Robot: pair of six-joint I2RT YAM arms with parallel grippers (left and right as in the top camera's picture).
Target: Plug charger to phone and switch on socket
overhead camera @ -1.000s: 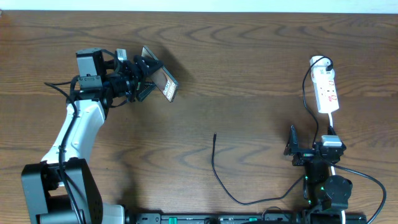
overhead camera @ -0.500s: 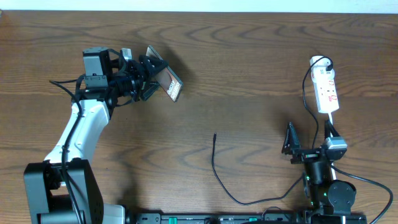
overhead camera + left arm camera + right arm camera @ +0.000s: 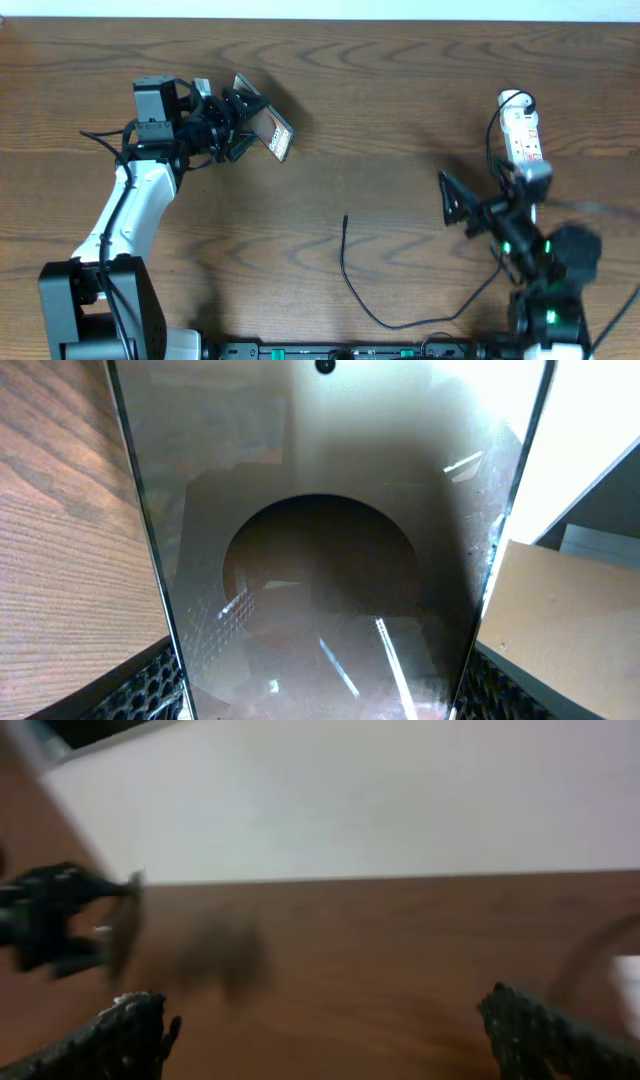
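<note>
Your right fingers [image 3: 128,1038] have swung up and leftward from the near edge of the tabletop [image 3: 400,90] in the past second and now hang just beside the lower end of the socket [image 3: 524,140], while the phone [image 3: 268,130] has barely shifted. The right fingers stand spread wide with nothing between them. Your left fingers [image 3: 150,682] are clamped across the phone's width and hold it tilted up off the tabletop at the far left. By the look of it, the task is in its early part. The phone is in hand, but the charger [image 3: 352,285] lies loose in the middle, its connector tip [image 3: 345,217] pointing away from you, well apart from both the phone and the right fingers. The pickup, the plugging-in and the switch all appear to be left. Whether the socket is switched on cannot be told. Only the overhead view shows charger, socket and both arms together. The left wrist view shows just the phone's glossy face filling the frame between the left fingers. The blurred right wrist view confirms the empty gap and catches the phone as a dark sliver across the tabletop.
</note>
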